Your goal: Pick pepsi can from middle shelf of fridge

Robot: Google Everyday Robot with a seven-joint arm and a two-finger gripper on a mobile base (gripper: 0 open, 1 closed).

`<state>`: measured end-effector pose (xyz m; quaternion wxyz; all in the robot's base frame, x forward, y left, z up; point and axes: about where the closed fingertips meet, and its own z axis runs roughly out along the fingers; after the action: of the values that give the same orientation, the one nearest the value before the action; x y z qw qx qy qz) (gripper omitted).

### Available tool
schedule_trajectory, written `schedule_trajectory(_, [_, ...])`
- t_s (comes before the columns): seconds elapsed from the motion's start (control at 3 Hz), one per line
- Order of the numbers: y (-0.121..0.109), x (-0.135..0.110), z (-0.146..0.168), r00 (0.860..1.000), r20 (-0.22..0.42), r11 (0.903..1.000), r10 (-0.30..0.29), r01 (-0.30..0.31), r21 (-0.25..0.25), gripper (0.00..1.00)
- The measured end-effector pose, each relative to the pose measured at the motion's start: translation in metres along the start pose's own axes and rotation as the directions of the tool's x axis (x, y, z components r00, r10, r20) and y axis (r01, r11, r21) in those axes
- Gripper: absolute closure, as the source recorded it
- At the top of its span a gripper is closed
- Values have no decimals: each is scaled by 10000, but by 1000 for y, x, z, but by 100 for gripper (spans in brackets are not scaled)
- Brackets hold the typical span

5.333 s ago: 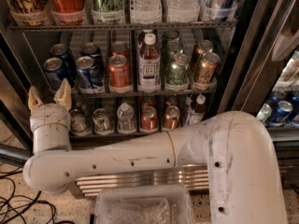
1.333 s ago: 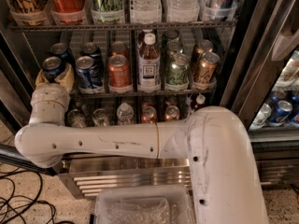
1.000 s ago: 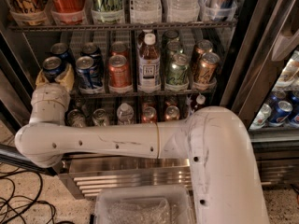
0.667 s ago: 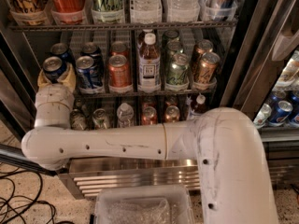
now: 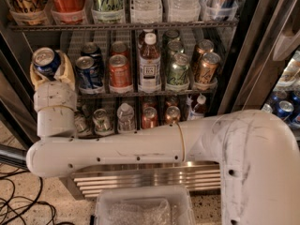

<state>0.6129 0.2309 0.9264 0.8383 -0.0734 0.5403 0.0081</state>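
Observation:
My gripper (image 5: 49,71) is at the left end of the middle shelf (image 5: 140,94) of the fridge (image 5: 236,55). Its cream fingers (image 5: 68,70) are shut on a blue pepsi can (image 5: 46,61), silver top tilted toward me. The can is held just above and in front of the wire rack. A second pepsi can (image 5: 89,74) stands right beside it on the shelf, then an orange-red can (image 5: 119,71), a tea bottle (image 5: 149,62), green cans (image 5: 177,70) and copper cans (image 5: 206,68). My white arm crosses the lower shelf.
Big bottles (image 5: 70,1) stand on the rack above, small cans (image 5: 149,117) on the rack below. A ribbed steel grille (image 5: 150,178) is at the base. A clear plastic bin (image 5: 145,209) sits at the bottom. Cables (image 5: 18,205) lie on the floor at left. Another cooler (image 5: 286,107) is at right.
My gripper has closed around the leftmost pepsi can and has since lifted it up and slightly left, out of its lane. The other cans have not moved.

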Motion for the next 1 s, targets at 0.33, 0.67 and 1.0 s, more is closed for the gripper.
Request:
schedule_trajectory(0.33, [-4,-35,-9,9963,864,9995,-18,45,-310,100])
schedule_trajectory(0.67, [-11,-54,-33,9928,1147,9947,341,-225,-1003,100])
schedule_trajectory(1.0, [-30,-48,-60,9883,851,9726,1262,-1064,-2067,100])
